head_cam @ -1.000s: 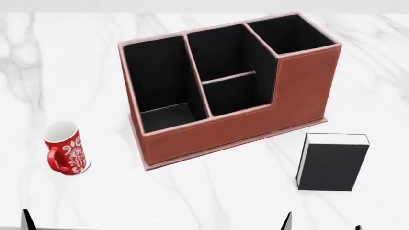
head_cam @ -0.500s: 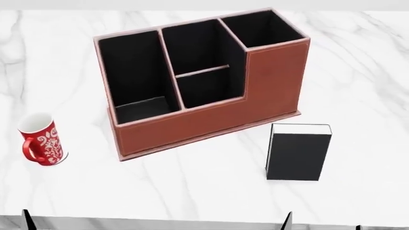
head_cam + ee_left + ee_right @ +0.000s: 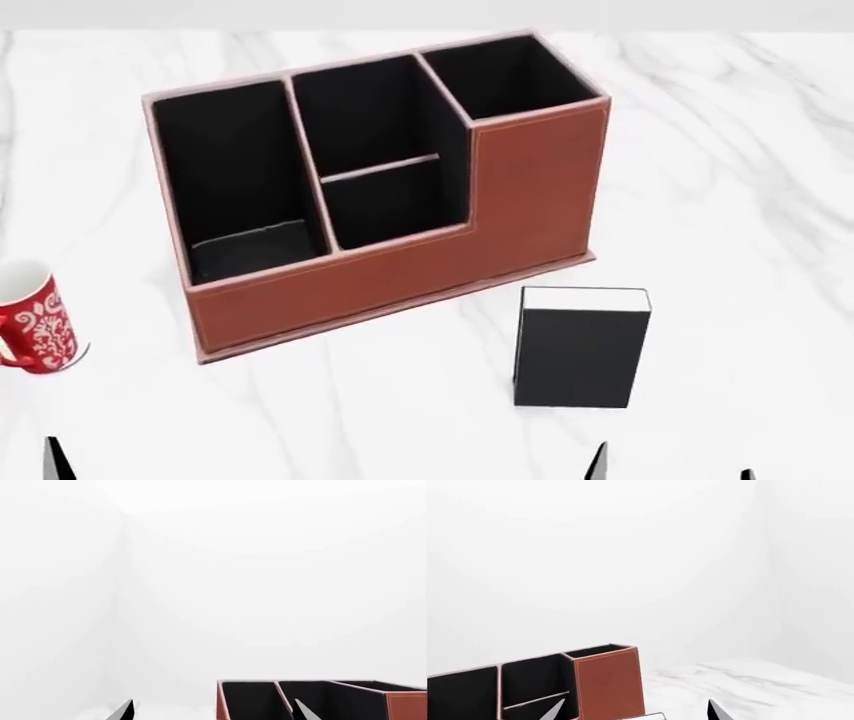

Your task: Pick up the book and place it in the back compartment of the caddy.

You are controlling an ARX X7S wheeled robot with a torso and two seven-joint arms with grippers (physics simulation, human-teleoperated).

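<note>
One book [image 3: 582, 350] upright, just beyond the right tool [image 3: 671, 462].

Black, thin, pointed claw fingertips [image 3: 599, 462]; no markings visible

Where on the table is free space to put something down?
Bare marble lies between the red mug and the caddy, in front of the caddy left of the book, and right of the book. The book-to-caddy gap is tightest.

Book [image 3: 582, 355] stands right-front of caddy [image 3: 400, 270]; mug [image 3: 34, 325] left.
</note>
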